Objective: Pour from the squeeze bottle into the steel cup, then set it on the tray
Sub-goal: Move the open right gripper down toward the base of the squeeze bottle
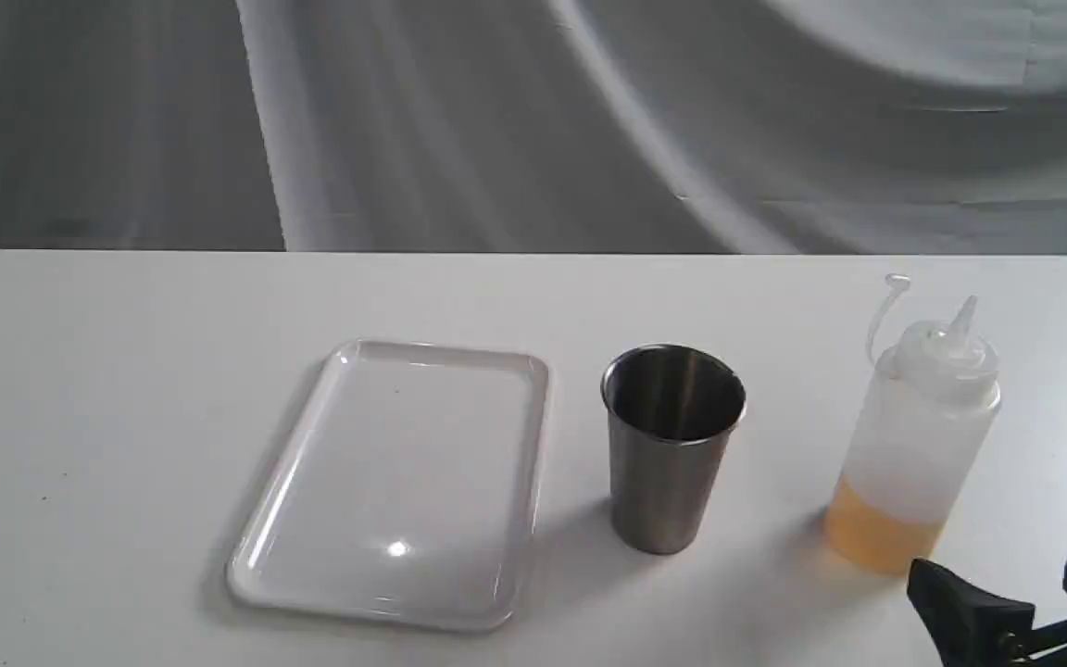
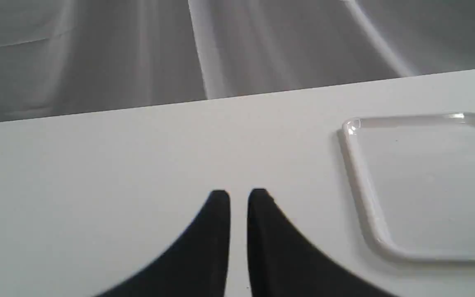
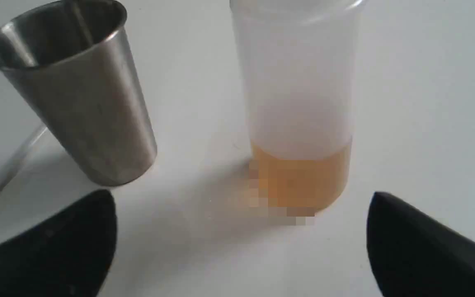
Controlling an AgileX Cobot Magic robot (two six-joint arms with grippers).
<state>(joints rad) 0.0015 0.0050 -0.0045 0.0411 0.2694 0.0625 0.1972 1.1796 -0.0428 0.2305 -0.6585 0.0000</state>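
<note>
We see our right hand [image 3: 241,197] spread wide and empty, the squeeze bottle [image 1: 913,445] upright on the surface [image 1: 126,371] just ahead of its fingertips, untouched. The steel cup [image 1: 672,445] stands between bottle and tray [image 1: 404,445]. Our left hand [image 2: 238,194] is narrow, holding nothing.

No legible text, label, brand, number or sign on squeeze bottle [image 1: 913,435], steel cup [image 1: 668,463] or tray [image 1: 385,445].

squeeze bottle [image 3: 299,123] upright beside steel cup [image 3: 76,90], fingers [image 3: 56,247] spread wide
</note>
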